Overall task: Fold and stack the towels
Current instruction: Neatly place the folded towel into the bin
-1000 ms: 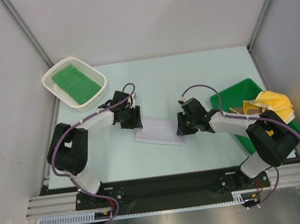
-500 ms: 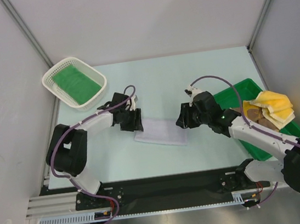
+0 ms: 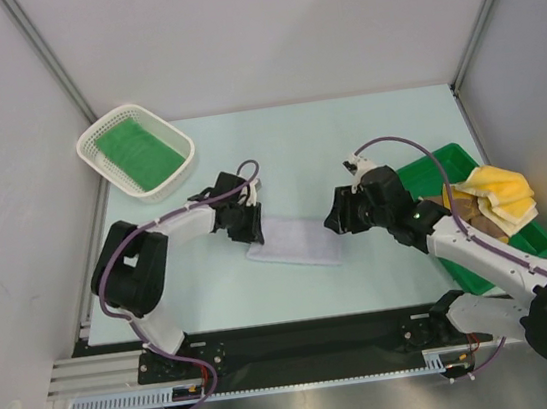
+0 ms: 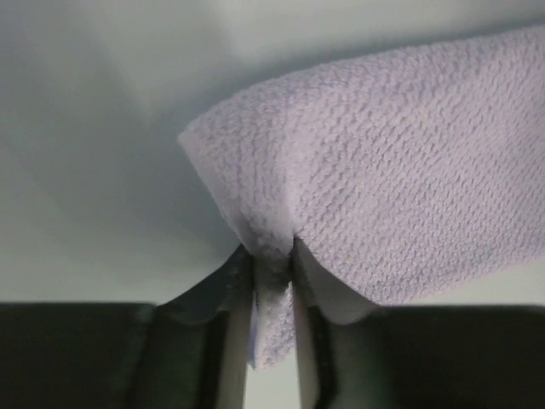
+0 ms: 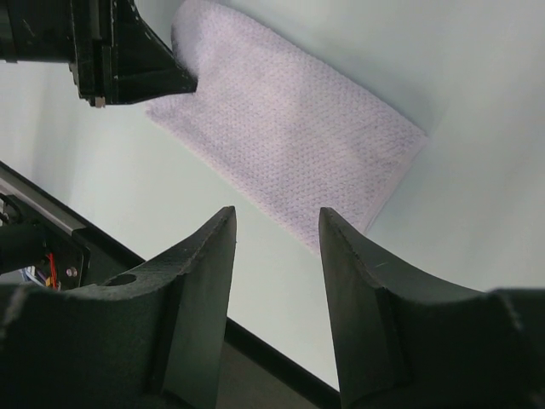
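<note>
A white towel (image 3: 294, 242) lies folded flat on the table between the two arms. My left gripper (image 3: 254, 231) is at its left end, shut on a pinched corner of the cloth (image 4: 272, 264); the white towel (image 4: 400, 162) spreads away beyond the fingers. My right gripper (image 3: 334, 223) hovers just off the towel's right end, open and empty (image 5: 277, 223), with the white towel (image 5: 289, 128) below it and the left gripper (image 5: 119, 51) at the towel's far end. A green towel (image 3: 138, 152) lies in the basket. A yellow towel (image 3: 502, 193) and a tan-brown one (image 3: 459, 208) are bunched in the tray.
The white mesh basket (image 3: 87, 146) stands at the back left corner. The green tray (image 3: 421, 175) sits along the right edge under the right arm. Grey walls close in the table on three sides, and a black rail runs along the near edge.
The left gripper has closed on the white towel's left corner. The right gripper has opened wider and risen above the towel's right end as its arm stretched out.
</note>
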Motion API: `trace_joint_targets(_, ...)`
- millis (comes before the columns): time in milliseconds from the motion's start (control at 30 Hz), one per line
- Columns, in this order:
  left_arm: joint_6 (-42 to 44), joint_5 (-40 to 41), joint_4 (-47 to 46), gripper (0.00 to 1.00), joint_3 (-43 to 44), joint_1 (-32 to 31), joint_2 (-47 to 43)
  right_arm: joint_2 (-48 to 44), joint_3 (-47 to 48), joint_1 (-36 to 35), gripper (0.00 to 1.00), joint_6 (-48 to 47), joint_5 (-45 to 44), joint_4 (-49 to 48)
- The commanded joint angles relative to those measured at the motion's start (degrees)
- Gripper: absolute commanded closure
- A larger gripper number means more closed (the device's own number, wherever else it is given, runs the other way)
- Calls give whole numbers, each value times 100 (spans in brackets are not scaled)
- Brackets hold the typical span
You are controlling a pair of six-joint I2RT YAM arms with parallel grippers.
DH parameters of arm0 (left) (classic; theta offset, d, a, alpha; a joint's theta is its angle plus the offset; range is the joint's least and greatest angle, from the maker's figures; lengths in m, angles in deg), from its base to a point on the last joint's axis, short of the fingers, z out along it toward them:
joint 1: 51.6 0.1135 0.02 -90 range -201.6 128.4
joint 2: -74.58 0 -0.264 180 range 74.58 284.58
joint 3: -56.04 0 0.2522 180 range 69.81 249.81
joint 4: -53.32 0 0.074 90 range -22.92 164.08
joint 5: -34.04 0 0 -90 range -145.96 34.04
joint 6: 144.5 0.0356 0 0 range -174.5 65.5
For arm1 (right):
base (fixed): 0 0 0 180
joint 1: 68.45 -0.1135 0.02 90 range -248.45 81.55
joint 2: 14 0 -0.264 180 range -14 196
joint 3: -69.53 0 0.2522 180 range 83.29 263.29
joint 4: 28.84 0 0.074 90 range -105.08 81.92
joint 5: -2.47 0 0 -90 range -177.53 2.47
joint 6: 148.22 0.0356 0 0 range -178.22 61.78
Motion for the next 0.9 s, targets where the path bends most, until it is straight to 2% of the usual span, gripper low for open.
trace_joint_targets(0, 75, 15, 346, 76, -30, -255, 160, -163, 55, 44, 51, -101, 55, 53)
trace_joint_targets(67, 66, 42, 469, 88, -48, -264, 98, -216, 90, 44, 51, -110, 55, 115)
trace_joint_targets(100, 101, 51, 531, 98, -22, -264, 54, -242, 99, 53, 51, -119, 55, 124)
trace_joint_targets(133, 128, 77, 627, 100, 31, -264, 2, -260, 99, 62, 51, -119, 55, 141)
trace_joint_targets(300, 522, 963, 1427, 100, 706, -255, -201, -400, 152, 71, 50, -102, 82, 185)
trace_joint_targets(400, 847, 1920, 1849, 100, 1180, -237, -359, -506, 187, 62, 42, -128, 117, 256)
trace_joint_targets(467, 1076, 2379, 2042, 100, 1375, -246, -429, -541, 187, 62, 28, -163, 108, 282)
trace_joint_targets(567, 1331, 2826, 2227, 100, 1692, -237, -403, -567, 248, 71, 20, -233, 64, 352)
trace_joint_targets(600, 1349, 2976, 2245, 100, 1753, -246, -403, -541, 275, 79, 15, -260, 55, 361)
trace_joint_targets(633, 1558, 3082, 2245, 100, 1771, -246, -403, -524, 284, 88, 0, -269, 38, 361)
trace_joint_targets(767, 2104, 4064, 2132, 100, 1886, -10, -359, -418, 266, 88, 0, -277, 46, 326)
trace_joint_targets(867, 2386, 4225, 2087, 100, 2131, 437, -342, -278, 249, 123, 0, -348, 64, 282)
